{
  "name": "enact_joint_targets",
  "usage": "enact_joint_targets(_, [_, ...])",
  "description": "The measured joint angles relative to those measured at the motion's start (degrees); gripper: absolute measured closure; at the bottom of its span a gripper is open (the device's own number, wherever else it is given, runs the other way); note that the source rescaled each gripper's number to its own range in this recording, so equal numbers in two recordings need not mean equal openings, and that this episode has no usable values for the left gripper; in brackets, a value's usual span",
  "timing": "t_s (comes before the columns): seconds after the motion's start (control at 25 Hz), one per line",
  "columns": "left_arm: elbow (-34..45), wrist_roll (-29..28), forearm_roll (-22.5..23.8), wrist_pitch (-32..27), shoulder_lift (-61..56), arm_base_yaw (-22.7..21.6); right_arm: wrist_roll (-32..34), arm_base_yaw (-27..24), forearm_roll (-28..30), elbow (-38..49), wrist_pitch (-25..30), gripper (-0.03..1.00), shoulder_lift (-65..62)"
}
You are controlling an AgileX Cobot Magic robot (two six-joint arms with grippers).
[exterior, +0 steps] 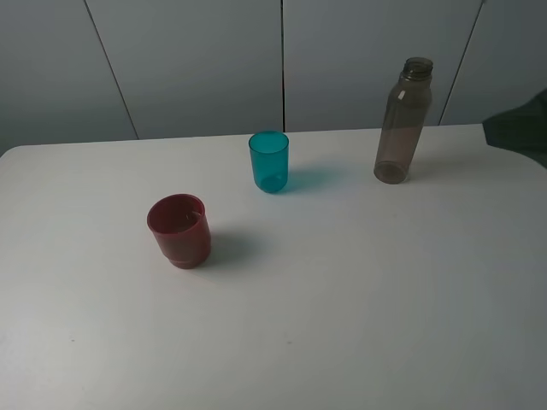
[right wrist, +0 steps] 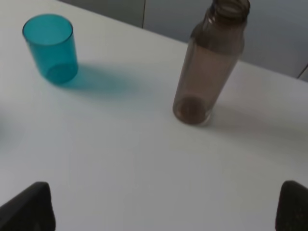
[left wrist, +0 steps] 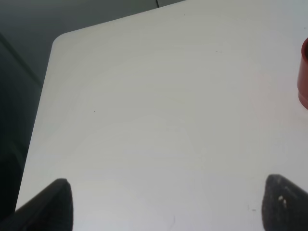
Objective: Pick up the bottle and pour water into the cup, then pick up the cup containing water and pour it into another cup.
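The tall smoky grey-brown bottle [exterior: 403,120] stands uncapped at the back right of the white table [exterior: 342,299]. The teal cup [exterior: 269,161] stands at the back middle, and the wider dark red cup [exterior: 179,231] sits nearer the front left. In the right wrist view my right gripper [right wrist: 161,211] is open and empty, with the bottle [right wrist: 209,62] ahead of it and the teal cup [right wrist: 50,48] off to one side. My left gripper [left wrist: 166,211] is open over bare table, and only the red cup's edge [left wrist: 304,72] shows at the frame's border.
A dark shape [exterior: 517,128] juts in at the right edge of the high view, above the table. Grey wall panels [exterior: 282,60] run along the back. The table's rounded corner [left wrist: 57,41] and a dark drop beside it show in the left wrist view.
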State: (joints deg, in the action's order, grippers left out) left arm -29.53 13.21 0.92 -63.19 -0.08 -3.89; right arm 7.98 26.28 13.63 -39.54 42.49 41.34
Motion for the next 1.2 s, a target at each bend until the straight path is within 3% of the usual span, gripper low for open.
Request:
enact_joint_targets(0.2, [0.0, 0.0, 0.0, 0.0, 0.0, 0.0, -9.9, 0.0, -9.7, 1.7, 14.4, -0.03, -13.5])
enact_joint_targets(0.4, [0.0, 0.0, 0.0, 0.0, 0.0, 0.0, -11.6, 0.0, -14.4, 5.6, 22.9, -0.03, -25.9])
enact_joint_targets(0.68, [0.0, 0.0, 0.0, 0.0, 0.0, 0.0, -11.7, 0.0, -14.6, 10.0, 21.0, -0.03, -40.5])
enact_joint_targets(0.96, [0.0, 0.0, 0.0, 0.0, 0.0, 0.0, -8.9, -0.5, -13.6, 10.1, 20.4, -0.03, -41.2])
enact_joint_targets(1.08, [0.0, 0.0, 0.0, 0.0, 0.0, 0.0, -7.1, -4.2, -12.3, 10.1, 20.4, -0.03, -41.2])
enact_joint_targets(1.2, [0.0, 0.0, 0.0, 0.0, 0.0, 0.0, -6.9, -11.4, -11.9, 10.1, 20.4, -0.03, -41.2])
